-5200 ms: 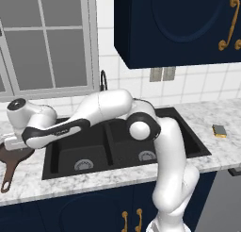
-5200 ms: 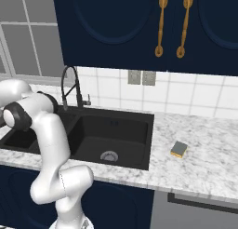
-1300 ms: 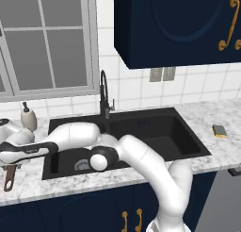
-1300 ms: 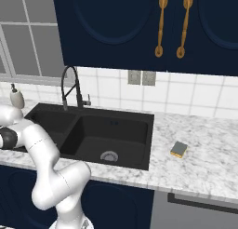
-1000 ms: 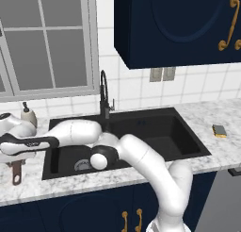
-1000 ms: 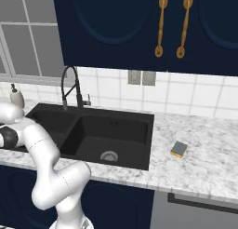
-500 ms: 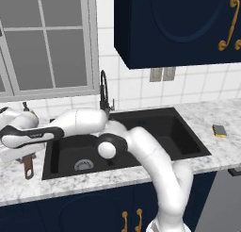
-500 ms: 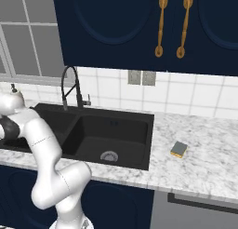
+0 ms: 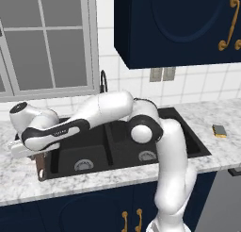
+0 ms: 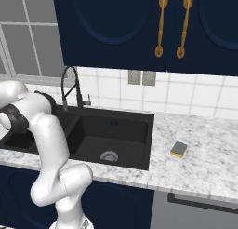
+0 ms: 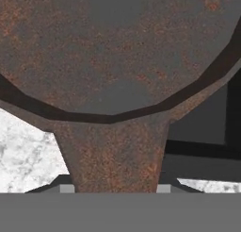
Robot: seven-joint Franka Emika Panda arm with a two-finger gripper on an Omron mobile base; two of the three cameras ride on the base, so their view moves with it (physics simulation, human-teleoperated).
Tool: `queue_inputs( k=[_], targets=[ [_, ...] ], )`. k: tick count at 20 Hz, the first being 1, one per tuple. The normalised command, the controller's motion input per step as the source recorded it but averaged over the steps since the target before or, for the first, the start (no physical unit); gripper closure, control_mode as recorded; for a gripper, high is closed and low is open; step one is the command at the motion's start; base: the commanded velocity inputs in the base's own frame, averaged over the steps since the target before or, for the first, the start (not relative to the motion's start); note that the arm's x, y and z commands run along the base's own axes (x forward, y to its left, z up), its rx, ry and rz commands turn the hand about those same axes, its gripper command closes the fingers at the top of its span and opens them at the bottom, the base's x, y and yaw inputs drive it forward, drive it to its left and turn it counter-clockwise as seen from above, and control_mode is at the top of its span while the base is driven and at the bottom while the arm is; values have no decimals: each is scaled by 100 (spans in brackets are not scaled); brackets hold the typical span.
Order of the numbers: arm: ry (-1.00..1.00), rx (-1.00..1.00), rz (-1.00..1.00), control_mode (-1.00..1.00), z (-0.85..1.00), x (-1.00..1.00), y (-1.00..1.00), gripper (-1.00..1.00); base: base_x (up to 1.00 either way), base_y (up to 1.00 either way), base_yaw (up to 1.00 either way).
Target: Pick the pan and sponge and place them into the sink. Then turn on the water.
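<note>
pan (image 11: 113, 56): 1, handle pinched by gripper (image 11: 113, 191) | sponge (image 10: 179, 149): 1, on counter | sink (image 10: 116, 130): 2 basins

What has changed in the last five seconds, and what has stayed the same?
The arm swung down to the left counter, took hold of the pan by its handle, and has lifted it from the marble toward the left basin of the sink. The gripper now holds the handle. The sponge stayed on the right counter, and the faucet gives no water.
</note>
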Motion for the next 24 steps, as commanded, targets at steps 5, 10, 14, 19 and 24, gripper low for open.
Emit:
queue_inputs(
  k=[5, 10, 14, 19, 24],
  targets=[
    [3, 27, -1, -100, 6, -11, -78, 100, 0, 0, 0],
    [2, 14, 1, -100, 1, 0, -51, 100, 0, 0, 0],
    [7, 3, 0, -100, 26, -11, -46, 100, 0, 0, 0],
    [19, 0, -1, -100, 51, -10, -41, 100, 0, 0, 0],
    [19, 0, -5, -100, 37, -12, -40, 100, 0, 0, 0]
  ],
)
